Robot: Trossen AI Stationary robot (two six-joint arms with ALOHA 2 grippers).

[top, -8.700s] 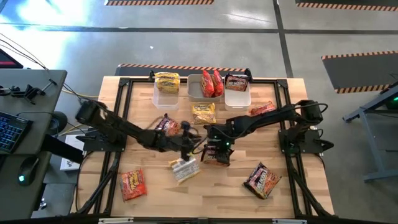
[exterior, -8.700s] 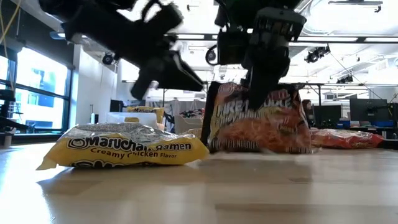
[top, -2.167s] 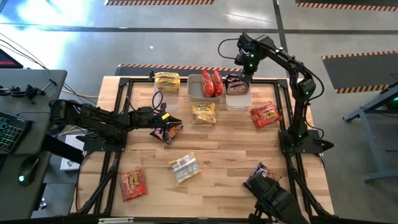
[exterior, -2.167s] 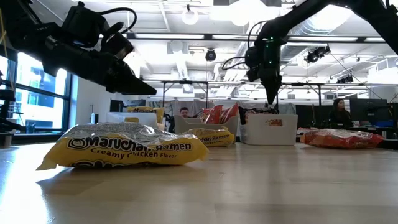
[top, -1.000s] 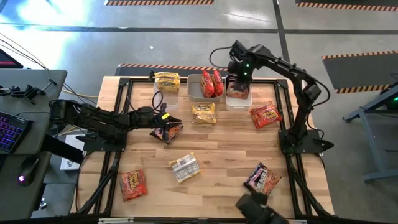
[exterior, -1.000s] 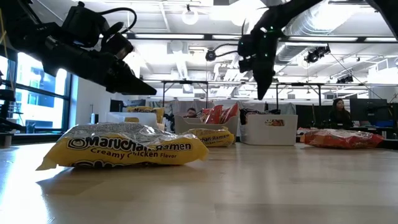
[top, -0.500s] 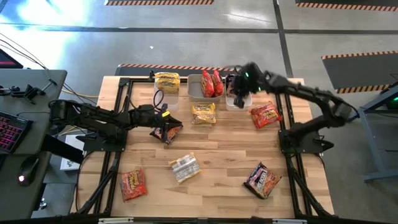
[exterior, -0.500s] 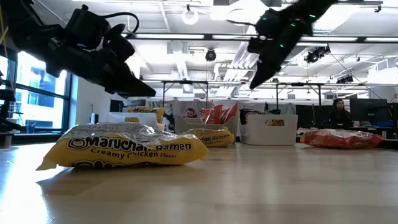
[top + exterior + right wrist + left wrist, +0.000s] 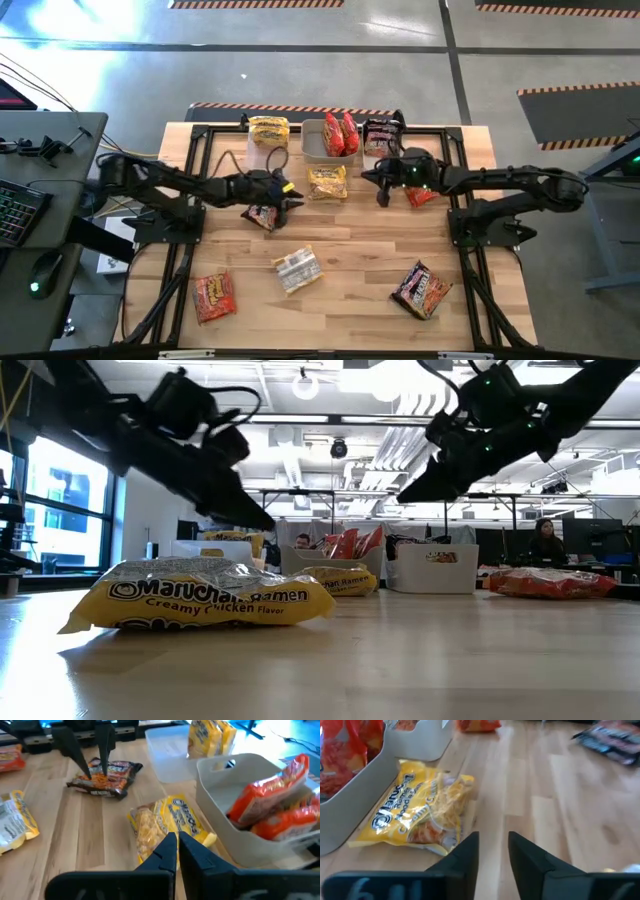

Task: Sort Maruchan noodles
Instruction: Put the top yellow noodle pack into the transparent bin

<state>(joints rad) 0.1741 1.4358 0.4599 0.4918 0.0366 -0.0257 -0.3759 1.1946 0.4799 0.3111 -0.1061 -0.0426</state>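
My left gripper (image 9: 291, 196) hovers open, left of the table's middle. Nothing lies between its fingers (image 9: 470, 855). A dark noodle packet (image 9: 262, 213) lies flat on the table just behind its fingertips. A yellow packet (image 9: 327, 182) lies flat ahead of it, in front of the tubs. My right gripper (image 9: 379, 192) is shut, holds nothing and hovers to the right of that yellow packet (image 9: 170, 822). A red packet (image 9: 421, 196) lies partly under the right arm.
Three tubs stand at the far edge: one holds yellow packets (image 9: 268, 131), one red (image 9: 340, 134), one dark (image 9: 381, 133). Toward the near edge lie a yellow packet (image 9: 297, 268), a red-orange one (image 9: 213, 296) and a dark one (image 9: 425, 290). A black frame (image 9: 195, 180) borders the table.
My right gripper has come away from the dark-packet tub, toward the near edge and down. It has tipped from pointing down to a slant, and now hangs beside the yellow packet. My left gripper has moved a little toward the right, past the dark packet, which now lies flat.
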